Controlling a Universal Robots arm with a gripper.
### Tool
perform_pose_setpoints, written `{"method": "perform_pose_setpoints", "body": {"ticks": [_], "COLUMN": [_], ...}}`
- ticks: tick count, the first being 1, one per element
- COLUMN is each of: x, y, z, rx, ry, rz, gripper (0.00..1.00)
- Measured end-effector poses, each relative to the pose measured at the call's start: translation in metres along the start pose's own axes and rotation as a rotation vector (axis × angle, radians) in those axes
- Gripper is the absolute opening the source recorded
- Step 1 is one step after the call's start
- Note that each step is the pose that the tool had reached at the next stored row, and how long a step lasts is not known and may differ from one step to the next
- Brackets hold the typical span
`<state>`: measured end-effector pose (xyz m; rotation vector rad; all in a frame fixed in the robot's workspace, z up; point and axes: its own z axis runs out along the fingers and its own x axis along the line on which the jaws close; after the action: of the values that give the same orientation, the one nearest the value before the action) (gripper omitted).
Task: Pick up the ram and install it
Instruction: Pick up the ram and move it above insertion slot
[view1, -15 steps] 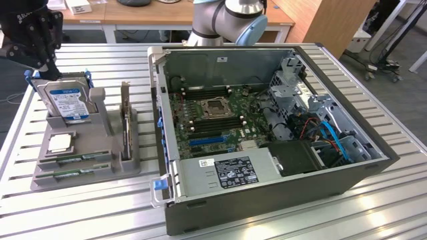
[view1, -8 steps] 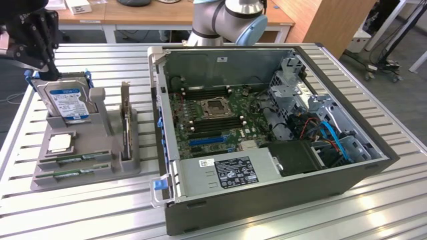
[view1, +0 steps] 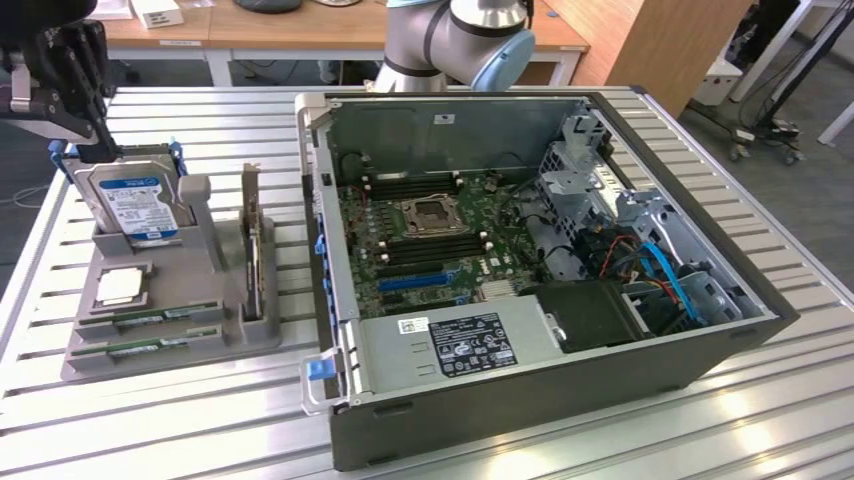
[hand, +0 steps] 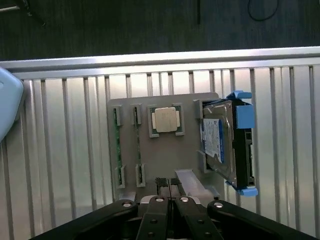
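**Pincer (view1: 83, 128) (hand: 169, 186) shut, empty, up over the holder; ram in its slot**

Wrist view: fingertips (hand: 161, 183) pressed together with nothing between them. They hang above the holder (hand: 160, 155) edge, clear of everything on it.

Exterior view: the pincer sits high at the exterior view's left, above the hard drive (view1: 138, 205).

Ram (view1: 160, 314) stands on its long edge in a slot at the near end of the grey holder. A second stick (view1: 134, 349) stands in the slot just beside it. Nothing touches either stick. In the wrist view the ram (hand: 118, 147) shows as a thin green strip on the holder's far side from the drive.

Also on the holder:
- CPU (view1: 120, 287) flat in its pocket, between the sticks and the drive.
- Drive upright in a blue bracket.
- Expansion card (view1: 250, 235) upright on the side nearest the case.

PC case (view1: 534, 400) lies open on the slatted counter (view1: 160, 430), just beside the holder to the exterior view's right. Motherboard (view1: 427, 240) is exposed, with its long black slots either side of the CPU socket.
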<state>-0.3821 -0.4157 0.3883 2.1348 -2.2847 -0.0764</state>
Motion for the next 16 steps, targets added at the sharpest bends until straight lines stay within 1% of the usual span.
{"method": "perform_pose_setpoints", "body": {"ticks": [16], "x": [0.0000], "y": [0.0000], "z": [0.0003], "rx": [-0.0002], "ry": [0.0004], "rz": [-0.008], "gripper": [0.10]}}
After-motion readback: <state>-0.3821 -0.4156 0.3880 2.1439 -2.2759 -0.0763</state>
